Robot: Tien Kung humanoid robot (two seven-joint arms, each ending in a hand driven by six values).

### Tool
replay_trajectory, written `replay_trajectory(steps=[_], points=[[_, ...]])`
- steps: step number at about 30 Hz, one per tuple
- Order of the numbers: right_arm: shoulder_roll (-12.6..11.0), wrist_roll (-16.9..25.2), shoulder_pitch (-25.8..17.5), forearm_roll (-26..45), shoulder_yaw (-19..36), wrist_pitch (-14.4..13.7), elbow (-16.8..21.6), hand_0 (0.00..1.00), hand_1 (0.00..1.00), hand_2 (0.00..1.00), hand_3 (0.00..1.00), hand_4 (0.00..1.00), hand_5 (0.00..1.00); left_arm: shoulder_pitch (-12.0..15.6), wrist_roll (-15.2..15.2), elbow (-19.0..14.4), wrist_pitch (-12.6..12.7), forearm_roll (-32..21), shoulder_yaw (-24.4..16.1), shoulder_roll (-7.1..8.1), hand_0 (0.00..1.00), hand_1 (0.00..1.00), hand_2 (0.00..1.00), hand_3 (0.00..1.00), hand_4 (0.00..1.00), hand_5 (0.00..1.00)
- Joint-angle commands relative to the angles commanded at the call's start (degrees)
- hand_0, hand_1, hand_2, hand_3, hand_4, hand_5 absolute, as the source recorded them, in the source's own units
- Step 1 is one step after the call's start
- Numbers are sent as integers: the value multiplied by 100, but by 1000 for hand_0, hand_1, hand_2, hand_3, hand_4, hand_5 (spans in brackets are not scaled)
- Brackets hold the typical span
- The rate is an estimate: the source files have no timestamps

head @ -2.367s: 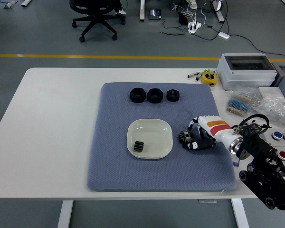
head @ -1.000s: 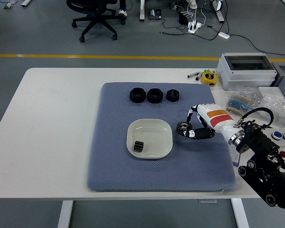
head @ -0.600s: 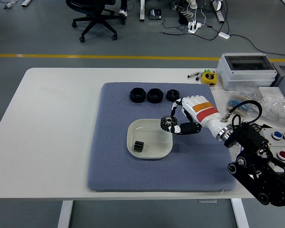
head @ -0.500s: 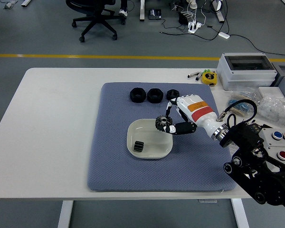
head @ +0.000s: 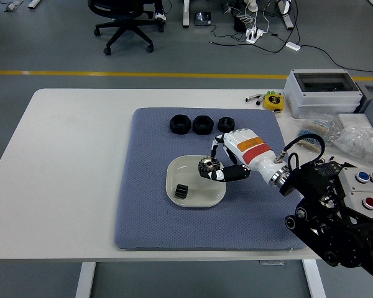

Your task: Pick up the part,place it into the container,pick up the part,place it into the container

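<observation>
Right robot hand clamped on black toothed gear part, held over shallow white square dish. One small black ribbed part already inside. Release pending. Three black ring parts on blue-grey mat.

No text, label, brand or number can be read anywhere.
</observation>
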Motion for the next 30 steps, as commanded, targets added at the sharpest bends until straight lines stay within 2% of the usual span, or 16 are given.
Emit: replay_trajectory(steps=[2,3,13,19,23,26,27,30], points=[[1,12,-12,30,12,16,-4,11,5,121,513,998,538,6,5,-2,-4,15,-5,6,684,659,656,552,607,576],[3,13,-20,34,18,25,-8,13,5,126,501,998,574,11,13,-2,-4,40,-22,8,684,658,657,552,608,577],[25,22,-46,82,28,19,6,11,5,125,499,998,576,30,54,-1,-4,197,-141,12,684,656,655,552,608,578],[-22,-20,-67,189,208,-186,64,13,7,126,502,998,574,16,53,0,-2,193,-146,5,685,658,655,552,610,579],[-80,-83,-125,601,397,-393,128,33,43,158,508,998,565,-5,51,-2,-12,180,-123,6,684,655,657,552,610,579],[-155,-124,-223,1195,519,-353,240,33,43,158,508,998,565,-20,47,-2,-16,165,-111,5,684,655,657,552,610,579],[-182,-149,-265,1476,559,-290,290,249,252,362,524,998,570,-24,44,-1,-18,154,-103,5,684,656,656,552,610,579],[-249,-210,-397,2146,630,18,450,249,252,362,524,998,570,-33,40,0,-20,138,-93,4,684,656,656,552,610,579]])
